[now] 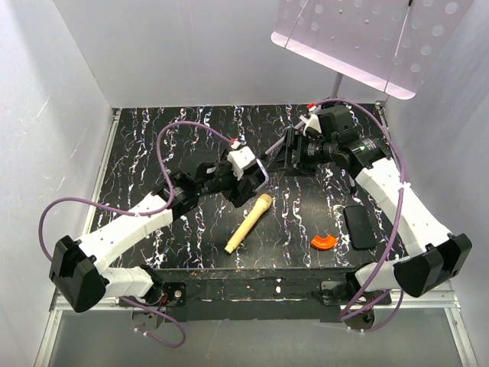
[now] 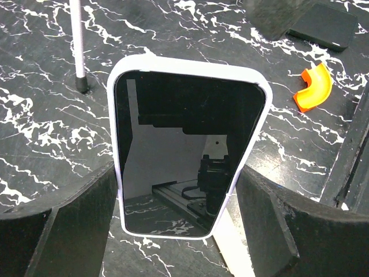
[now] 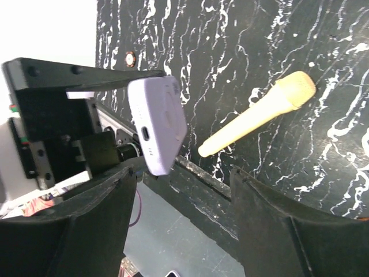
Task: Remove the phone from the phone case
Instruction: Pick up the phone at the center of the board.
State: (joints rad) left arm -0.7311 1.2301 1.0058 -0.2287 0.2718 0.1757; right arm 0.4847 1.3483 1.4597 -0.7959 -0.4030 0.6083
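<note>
Closest to the left wrist camera, the left arm's two matte black fingers point(image 2: 81, 225) stand moderately apart and clamp the long sides of the thin lavender phone case with rounded corners point(image 2: 185, 62). Seated in it is the phone, a thin rectangular slab with a glossy black screen point(image 2: 184, 144). The glass mirrors a pale surface and some dark hardware. A smooth pale-purple rim runs unbroken round the whole screen, and the phone is still fully in its shell. In the right wrist view the case's back is plain and matte, and its short end has a small oval port opening.

The cased phone is held in the air above the black, white-veined counter point(image 1: 306, 206), just behind the thick head of the pale yellow club-shaped stick point(image 1: 250, 222) lying there. The right arm's two black fingers point(image 3: 75, 231) are spread wide and hold nothing. The case's end sits just ahead of the gap between them; whether it grazes one I cannot tell.

Counted: one phone, one case and one stick. One small orange curved piece point(image 1: 322, 242) lies right of the stick's thin end. One dull black flat rectangle point(image 1: 359, 226) lies farther right of the stick, near the orange piece but not touching it.
</note>
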